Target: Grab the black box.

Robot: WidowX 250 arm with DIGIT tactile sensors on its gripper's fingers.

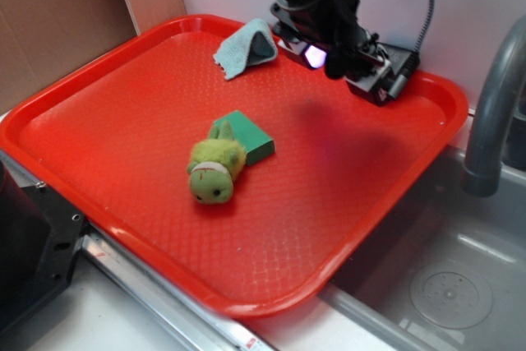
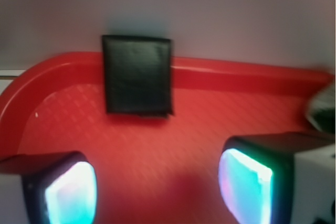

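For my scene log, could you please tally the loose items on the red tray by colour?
Green: 2, the stuffed toy and the flat block
Black: 1, the black box against the tray's rim, ahead of the open end effector
Light blue: 1, the cloth
Total: 4
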